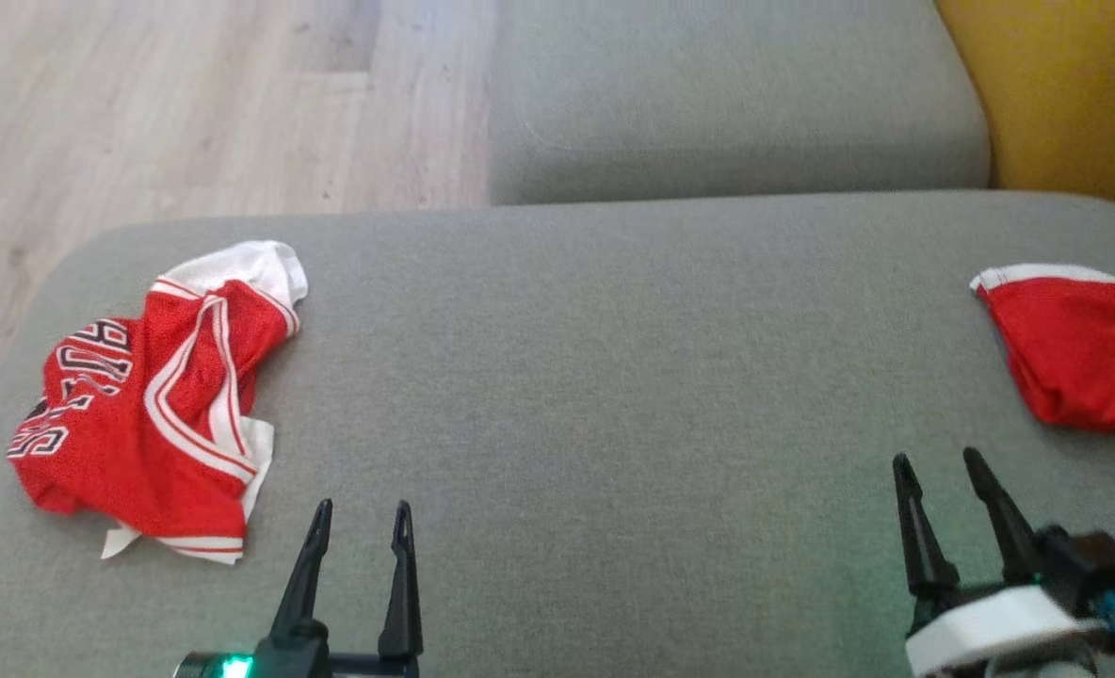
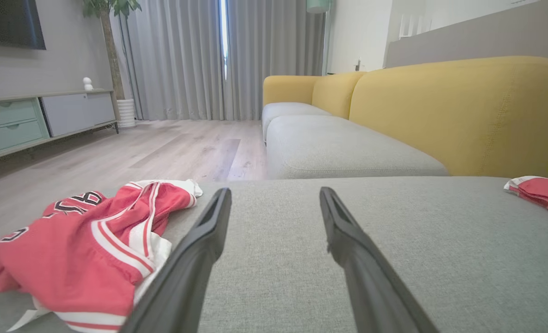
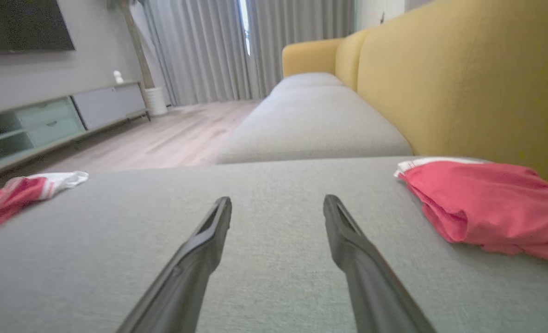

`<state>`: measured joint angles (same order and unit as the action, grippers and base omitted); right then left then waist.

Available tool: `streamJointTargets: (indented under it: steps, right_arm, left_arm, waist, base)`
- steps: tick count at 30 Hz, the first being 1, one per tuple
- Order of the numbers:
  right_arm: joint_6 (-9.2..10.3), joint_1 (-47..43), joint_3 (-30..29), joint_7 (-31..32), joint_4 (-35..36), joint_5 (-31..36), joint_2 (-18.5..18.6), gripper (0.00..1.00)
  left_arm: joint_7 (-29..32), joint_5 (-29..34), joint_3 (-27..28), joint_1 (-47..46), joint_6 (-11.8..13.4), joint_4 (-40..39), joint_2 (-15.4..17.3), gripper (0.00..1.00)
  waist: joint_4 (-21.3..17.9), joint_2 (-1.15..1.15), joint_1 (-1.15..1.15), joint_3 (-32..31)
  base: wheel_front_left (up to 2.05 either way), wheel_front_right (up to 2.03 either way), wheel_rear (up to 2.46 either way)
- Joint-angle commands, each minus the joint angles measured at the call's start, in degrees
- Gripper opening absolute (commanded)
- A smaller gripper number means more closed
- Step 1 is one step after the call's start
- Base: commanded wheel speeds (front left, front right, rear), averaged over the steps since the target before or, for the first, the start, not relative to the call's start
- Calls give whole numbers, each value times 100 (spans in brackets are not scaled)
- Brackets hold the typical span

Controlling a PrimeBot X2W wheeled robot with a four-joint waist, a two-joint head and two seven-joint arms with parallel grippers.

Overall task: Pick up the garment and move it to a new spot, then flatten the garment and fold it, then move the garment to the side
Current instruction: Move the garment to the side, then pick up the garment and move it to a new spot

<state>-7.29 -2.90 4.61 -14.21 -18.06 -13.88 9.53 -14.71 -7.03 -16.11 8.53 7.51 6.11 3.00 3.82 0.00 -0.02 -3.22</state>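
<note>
A crumpled red garment (image 1: 143, 405) with white stripes and black lettering lies at the left end of the grey cushion (image 1: 614, 377); it also appears as the red heap (image 2: 84, 231) and the far red cloth (image 3: 10, 196). A second red garment (image 1: 1080, 348), a compact red bundle with a white edge, rests at the right end, seen again as the red cloth (image 2: 542, 192) and the red bundle (image 3: 491, 203). My left gripper (image 1: 362, 508) is open and empty, just right of the crumpled one, its jaws spread (image 2: 274, 192). My right gripper (image 1: 936, 459) stands open and empty, below and left of the bundle (image 3: 276, 200).
Another grey seat cushion (image 1: 727, 94) lies beyond, with a yellow backrest (image 1: 1066, 94) at the right. Wood floor (image 1: 190, 113) runs past the cushion's left and far edges. A low cabinet (image 2: 33, 120) and curtains (image 2: 181, 55) stand across the room.
</note>
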Motion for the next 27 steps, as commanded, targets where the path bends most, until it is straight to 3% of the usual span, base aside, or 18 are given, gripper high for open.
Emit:
streamJointTargets:
  steps: [1, 6, 15, 27]
  right_arm:
    - [-20, 44, 65, -77, 327, -2, 19, 100]
    - [-20, -613, -67, -78, 967, 115, -241, 100]
    - [-20, -957, -62, -78, 1109, 178, -415, 100]
    - [-20, -1063, 62, -78, 1150, 211, -374, 100]
  left_arm:
    - [-29, 65, 222, -147, -33, -238, -12, 100]
    - [-29, 155, 361, 136, -79, -426, -12, 100]
    - [-29, 233, 460, 345, -115, -427, -12, 100]
    - [-29, 179, 440, 389, -135, -331, -13, 100]
  waist:
    - [133, 0, 2, -149]
    - [140, 0, 2, -348]
    - [25, 0, 2, -530]
    - [18, 0, 2, -588]
  base:
    - [0, 0, 0]
    - [0, 0, 0]
    - [0, 0, 0]
    - [0, 0, 0]
